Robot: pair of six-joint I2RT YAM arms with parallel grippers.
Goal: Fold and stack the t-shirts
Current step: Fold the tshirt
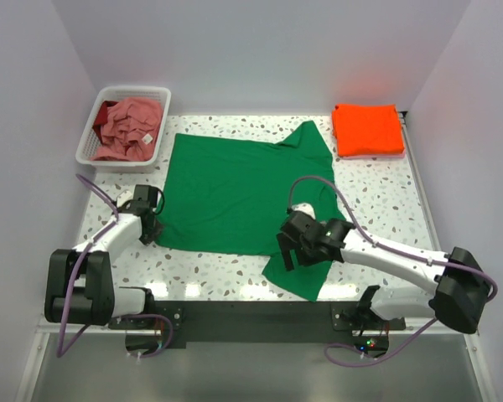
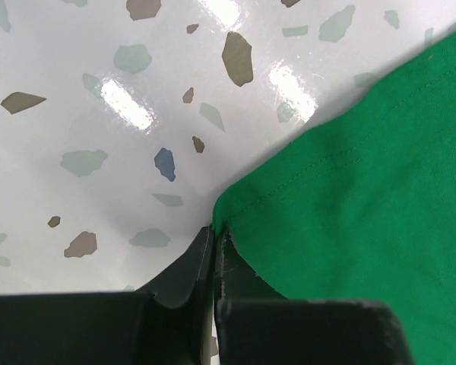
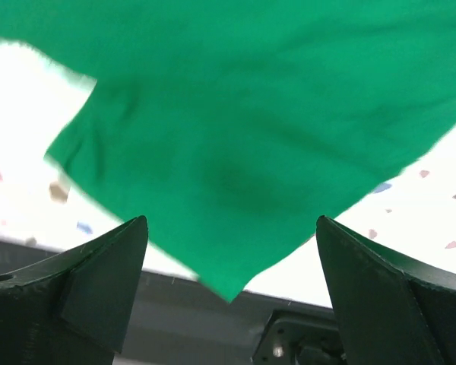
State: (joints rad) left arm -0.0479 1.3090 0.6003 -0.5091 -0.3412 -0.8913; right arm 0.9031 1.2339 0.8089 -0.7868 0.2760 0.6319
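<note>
**Progress:** one shirt of four is done, by the look of it.
- Orange shirt (image 1: 367,127): folded to a neat square at the back right corner of the table (image 1: 377,188); the stack is begun.
- Pink and dark red shirts: crumpled in the basket (image 1: 85,144), back left.
- Green shirt (image 1: 226,197): in hand, no fold made yet.

**Green shirt, condition:** spread flat at table centre, mostly smooth with faint creases. One sleeve points toward the back; the near sleeve (image 1: 295,272) reaches the front edge.

**Left gripper** (image 2: 214,232): jaws closed together, pinching the shirt's left hem corner.

**Right gripper** (image 3: 229,222): jaws spread wide, holding nothing, hovering over the near sleeve.

**Left to do:** fold green, fold pink, fold dark red, stack all three on orange.
</note>
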